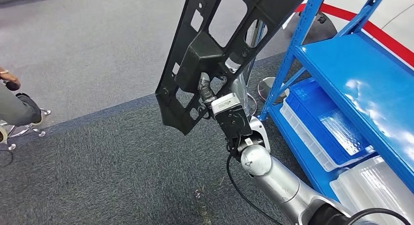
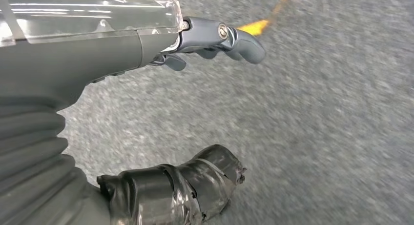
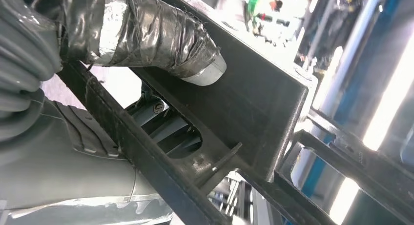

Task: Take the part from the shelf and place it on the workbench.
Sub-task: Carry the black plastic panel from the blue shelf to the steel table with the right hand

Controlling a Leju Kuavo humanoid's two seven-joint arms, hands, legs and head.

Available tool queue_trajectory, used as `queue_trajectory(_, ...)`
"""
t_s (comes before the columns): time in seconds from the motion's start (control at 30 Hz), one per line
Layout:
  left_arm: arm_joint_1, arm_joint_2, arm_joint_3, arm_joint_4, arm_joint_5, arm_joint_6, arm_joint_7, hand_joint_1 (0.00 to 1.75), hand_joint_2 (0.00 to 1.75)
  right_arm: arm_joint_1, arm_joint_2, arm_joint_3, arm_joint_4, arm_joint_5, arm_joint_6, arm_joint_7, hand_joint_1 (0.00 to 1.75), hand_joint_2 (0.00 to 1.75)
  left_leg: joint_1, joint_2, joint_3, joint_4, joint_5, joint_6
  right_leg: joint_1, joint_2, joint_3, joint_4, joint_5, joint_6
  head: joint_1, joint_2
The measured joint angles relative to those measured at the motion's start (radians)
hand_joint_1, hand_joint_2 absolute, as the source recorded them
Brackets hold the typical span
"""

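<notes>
A long black plastic part [image 1: 219, 44] with cut-out openings hangs in the air over the grey carpet, left of the blue shelf [image 1: 361, 83]. My right hand [image 1: 207, 88] grips it near its lower end, arm raised from the bottom right. Up close, the taped thumb [image 3: 161, 37] presses on one face of the black part [image 3: 254, 103] while darker fingers show through an opening behind it. My left hand [image 2: 205, 39] hangs over blurred carpet with fingers apart from the taped thumb [image 2: 185, 186], holding nothing.
The blue shelf's lower level carries a blue crate [image 1: 327, 120] in a white tray and a clear plastic bin [image 1: 376, 188]. A seated person's leg and shoe [image 1: 19, 108] are at the left edge. A red barrier belt runs behind the shelf.
</notes>
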Motion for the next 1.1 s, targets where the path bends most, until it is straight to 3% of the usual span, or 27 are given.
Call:
queue_trajectory(0.03,0.003,0.001,0.0,0.003,-0.002,-0.001,-0.001,0.0,1.75,-0.002,0.001,0.001,0.004,-0.005,0.003,-0.001,1.75,1.75,0.003,-0.012,0.011,-0.014,0.003,0.003,0.001,0.009,0.006,-0.001,-0.005,0.002,0.001,0.0)
queue_trajectory(0.1,0.005,0.002,0.0,0.007,-0.004,-0.001,-0.002,0.0,1.75,-0.008,0.002,0.002,0.01,-0.013,0.007,-0.005,1.75,1.75,0.014,-0.035,0.037,-0.041,0.008,0.01,0.001,0.064,-0.013,0.052,-0.035,0.004,0.004,0.0)
queue_trajectory(0.13,0.004,0.001,0.0,0.008,-0.003,-0.001,-0.002,0.0,1.75,-0.01,0.003,0.003,0.013,-0.015,0.008,-0.006,1.75,1.75,0.018,-0.048,0.043,-0.046,0.008,0.014,0.0,0.099,-0.044,0.111,-0.056,0.003,0.006,0.0)
queue_trajectory(0.17,0.001,0.0,0.0,0.009,-0.003,-0.001,-0.002,0.0,1.75,-0.01,0.003,0.003,0.016,-0.017,0.008,-0.008,1.75,1.75,0.02,-0.061,0.047,-0.047,0.006,0.017,0.0,0.12,-0.087,0.183,-0.078,0.004,0.006,0.0)
queue_trajectory(0.23,0.001,-0.001,0.0,0.011,-0.003,-0.001,-0.002,0.0,1.75,-0.008,0.003,0.003,0.023,-0.02,0.009,-0.008,1.75,1.75,0.022,-0.094,0.051,-0.042,0.0,0.017,-0.001,0.132,-0.161,0.274,-0.082,0.009,0.007,0.0)
queue_trajectory(0.27,0.004,-0.002,0.0,0.012,-0.003,-0.002,-0.002,0.0,1.75,-0.008,0.003,0.003,0.026,-0.023,0.009,-0.008,1.75,1.75,0.024,-0.111,0.052,-0.036,-0.005,0.014,-0.003,0.133,-0.173,0.267,-0.056,0.012,0.007,0.0)
queue_trajectory(0.3,0.006,-0.003,0.0,0.013,-0.003,-0.003,-0.003,0.0,1.75,-0.008,0.003,0.003,0.029,-0.026,0.01,-0.008,1.75,1.75,0.028,-0.127,0.053,-0.027,-0.012,0.01,-0.006,0.137,-0.165,0.222,-0.012,0.016,0.008,0.0)
queue_trajectory(0.37,0.009,-0.003,0.0,0.015,-0.004,-0.005,-0.005,0.0,1.75,-0.009,0.003,0.003,0.033,-0.036,0.014,-0.012,1.75,1.75,0.033,-0.157,0.046,0.002,-0.03,-0.004,-0.017,0.176,-0.123,0.099,0.056,0.024,0.007,0.0)
queue_trajectory(0.43,0.01,-0.002,0.001,0.018,-0.004,-0.005,-0.008,0.0,1.75,-0.009,0.004,0.004,0.035,-0.049,0.019,-0.019,1.75,1.75,0.038,-0.182,0.03,0.024,-0.042,-0.016,-0.021,0.21,-0.099,0.042,0.068,0.021,0.006,0.0)
queue_trajectory(0.5,0.017,0.0,0.001,0.022,-0.003,-0.005,-0.009,0.0,1.75,-0.009,0.004,0.004,0.037,-0.064,0.024,-0.024,1.75,1.75,0.041,-0.203,0.02,0.026,-0.04,-0.025,-0.017,0.2,-0.097,0.04,0.063,0.009,0.006,0.0)
queue_trajectory(0.53,0.022,0.001,0.001,0.025,-0.003,-0.005,-0.009,0.0,1.75,-0.01,0.005,0.004,0.037,-0.07,0.027,-0.027,1.75,1.75,0.041,-0.196,0.018,0.029,-0.041,-0.03,-0.017,0.189,-0.094,0.037,0.064,0.002,0.006,0.0)
queue_trajectory(0.6,0.028,0.001,0.001,0.028,-0.004,-0.006,-0.008,0.0,1.75,-0.012,0.008,0.004,0.037,-0.081,0.033,-0.033,1.75,1.75,0.041,-0.14,-0.009,0.08,-0.067,-0.041,-0.018,0.163,-0.084,0.029,0.065,-0.009,0.003,0.0)
queue_trajectory(0.67,0.026,0.0,0.001,0.029,-0.005,-0.006,-0.009,0.0,1.75,-0.011,0.01,0.004,0.037,-0.09,0.036,-0.038,1.75,1.75,0.045,-0.079,-0.072,0.199,-0.118,-0.052,-0.014,0.135,-0.077,0.024,0.061,-0.015,0.0,0.0)
queue_trajectory(0.73,0.026,-0.001,0.001,0.029,-0.008,-0.006,-0.012,0.0,1.75,-0.011,0.01,0.004,0.038,-0.105,0.039,-0.045,1.75,1.75,0.05,-0.064,-0.13,0.295,-0.144,-0.056,-0.01,0.107,-0.073,0.024,0.056,-0.018,0.001,0.0)
queue_trajectory(0.77,0.027,-0.001,0.001,0.029,-0.008,-0.006,-0.015,0.0,1.75,-0.011,0.01,0.004,0.039,-0.115,0.043,-0.049,1.75,1.75,0.052,-0.062,-0.136,0.298,-0.132,-0.056,-0.009,0.093,-0.07,0.024,0.052,-0.017,0.001,0.0)
queue_trajectory(0.83,0.028,-0.001,0.001,0.029,-0.009,-0.006,-0.021,0.0,1.75,-0.011,0.011,0.004,0.039,-0.132,0.05,-0.057,1.75,1.75,0.051,-0.05,-0.084,0.193,-0.067,-0.049,-0.007,0.068,-0.06,0.024,0.044,-0.016,0.001,0.0)
queue_trajectory(0.87,0.027,-0.001,0.001,0.029,-0.009,-0.006,-0.023,0.0,1.75,-0.011,0.011,0.004,0.039,-0.139,0.053,-0.06,1.75,1.75,0.045,-0.029,-0.047,0.122,-0.041,-0.045,-0.006,0.056,-0.053,0.022,0.04,-0.014,0.001,0.0)
queue_trajectory(0.93,0.022,-0.001,0.001,0.029,-0.012,-0.004,-0.026,0.0,1.75,-0.012,0.011,0.004,0.039,-0.157,0.061,-0.066,1.75,1.75,0.031,0.0,0.002,0.03,-0.02,-0.034,-0.003,0.037,-0.044,0.017,0.033,-0.006,0.002,0.0)
queue_trajectory(0.97,0.021,-0.001,0.001,0.03,-0.013,-0.003,-0.027,0.0,1.75,-0.012,0.011,0.004,0.039,-0.166,0.066,-0.069,1.75,1.75,0.024,0.003,0.008,0.019,-0.025,-0.029,-0.002,0.028,-0.041,0.014,0.031,-0.002,0.002,0.0)
queue_trajectory(1.03,0.023,0.0,0.001,0.03,-0.015,-0.002,-0.027,0.0,1.75,-0.012,0.011,0.004,0.038,-0.185,0.079,-0.075,1.75,1.75,0.024,-0.02,0.015,0.006,-0.022,-0.019,-0.004,0.014,-0.033,0.008,0.026,0.011,0.002,0.0)
queue_trajectory(1.1,0.025,0.001,0.001,0.031,-0.018,-0.002,-0.028,0.0,1.75,-0.011,0.012,0.004,0.038,-0.199,0.089,-0.078,1.75,1.75,0.029,-0.041,0.033,-0.013,-0.017,-0.006,-0.006,0.044,-0.036,0.033,0.008,0.019,0.004,0.0)
